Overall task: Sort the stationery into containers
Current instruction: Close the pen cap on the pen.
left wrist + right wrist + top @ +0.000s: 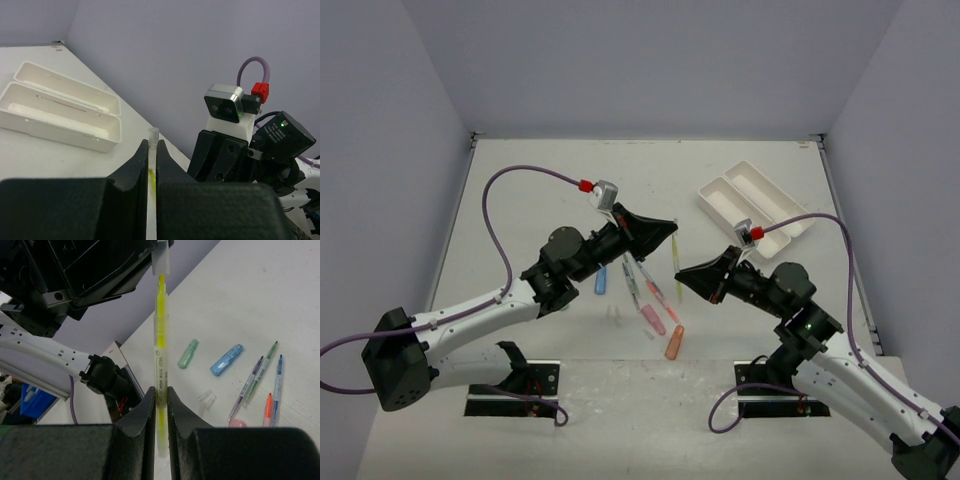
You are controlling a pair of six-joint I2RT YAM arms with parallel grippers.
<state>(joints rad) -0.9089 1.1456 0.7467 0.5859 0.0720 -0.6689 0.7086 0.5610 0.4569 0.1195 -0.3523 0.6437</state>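
Observation:
A yellow highlighter (675, 252) hangs in the air between both grippers. My right gripper (160, 392) is shut on the yellow highlighter's barrel (161, 365). My left gripper (153, 145) is shut on its clear cap (153, 134), with the yellow tip showing inside. In the top view the left gripper (668, 227) stands just above the right gripper (684, 274). The white two-compartment tray (760, 213) lies at the back right, with nothing showing in it. More stationery lies on the table below: a blue piece (601, 279), thin pens (636, 280), a pink piece (653, 318) and an orange piece (674, 342).
The right wrist view shows a green piece (187, 353), a blue piece (226, 360), several pens (252, 382) and clear bits (206, 400) on the white table. The tray (65, 107) shows at the left wrist view's left. Grey walls enclose the table.

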